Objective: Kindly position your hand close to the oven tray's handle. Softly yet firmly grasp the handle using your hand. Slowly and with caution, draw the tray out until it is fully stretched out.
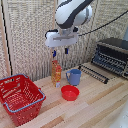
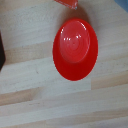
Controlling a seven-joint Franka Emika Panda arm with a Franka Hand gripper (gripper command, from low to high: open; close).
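The oven is a black-and-grey box with a silvery front frame at the exterior view's right, on the wooden table. Thin dark bars of the oven tray show in its open front; the handle is too small to make out. My hand, a white boxy gripper with two dark fingers, hangs in the air well to the left of the oven, near the bottle. The fingers stand apart with nothing between them. The wrist view shows a dark fingertip at its left edge, but no oven and no tray.
A flat striped dark slab with a pale edge lies in front of the oven. A blue mug, an orange-labelled bottle and a red bowl stand mid-table. A red basket sits at the left.
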